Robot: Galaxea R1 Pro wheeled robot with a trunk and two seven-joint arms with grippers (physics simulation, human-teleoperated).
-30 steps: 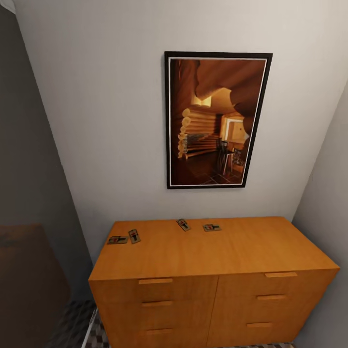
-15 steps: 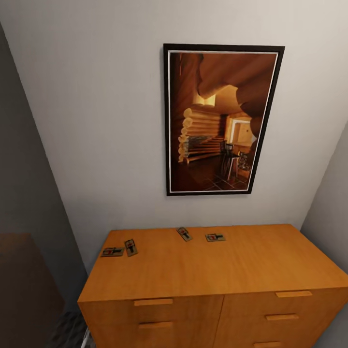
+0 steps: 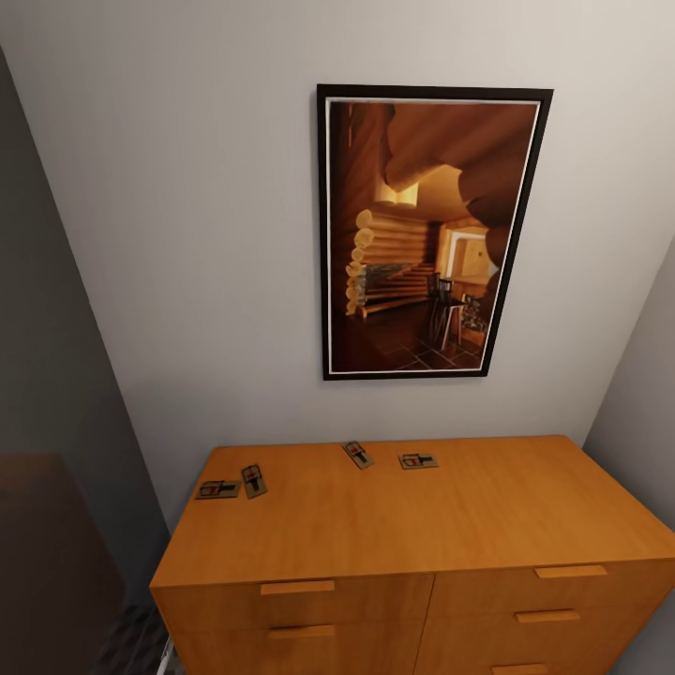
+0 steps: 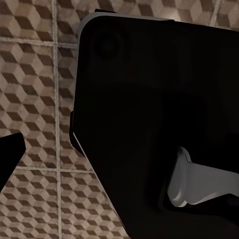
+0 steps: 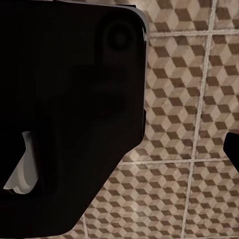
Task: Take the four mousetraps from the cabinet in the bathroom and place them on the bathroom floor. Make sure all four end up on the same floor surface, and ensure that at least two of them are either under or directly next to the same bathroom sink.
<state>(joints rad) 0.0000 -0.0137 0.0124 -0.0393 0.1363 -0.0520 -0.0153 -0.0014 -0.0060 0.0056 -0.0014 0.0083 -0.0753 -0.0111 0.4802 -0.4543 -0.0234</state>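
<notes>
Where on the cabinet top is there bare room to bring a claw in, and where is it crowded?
The cabinet top is bare along its front and on its right side. The crowding is at the back: two mousetraps close together near the back left corner, two more at back centre under the framed picture.

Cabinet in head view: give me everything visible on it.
The wide orange-brown wooden cabinet stands against the pale wall, below a dark-framed picture. Its flat smooth top carries four small tan mousetraps: two close together near the left rear edge, two apart near the middle rear. The front shows two columns of shut drawers with flat wooden pulls. Its lower part is cut off by the frame; a strip of cube-patterned floor tile shows at its left foot.
</notes>
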